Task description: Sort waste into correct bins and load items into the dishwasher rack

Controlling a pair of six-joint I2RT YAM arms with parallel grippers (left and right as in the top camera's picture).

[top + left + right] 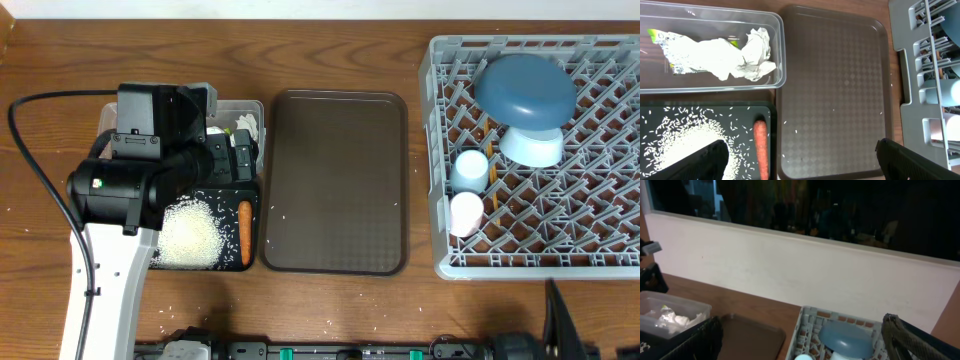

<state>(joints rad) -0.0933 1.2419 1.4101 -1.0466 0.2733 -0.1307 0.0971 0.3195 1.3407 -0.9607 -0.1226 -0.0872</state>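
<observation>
Left wrist: carrot (pixel 760 147) in black tray (pixel 740 107) parallels its edge, blunt end seemingly toward tub (pixel 780 50); left gripper (pixel 801 150) spread.

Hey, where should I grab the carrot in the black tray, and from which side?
Grip the carrot across its middle, coming straight down from above. It lies flat, lengthwise close beside the tray wall, so a side approach looks blocked. The gap on the wall side is narrow, so placement there probably needs care.

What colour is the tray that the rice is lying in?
Black; the tray shows best in the left wrist view.
</observation>
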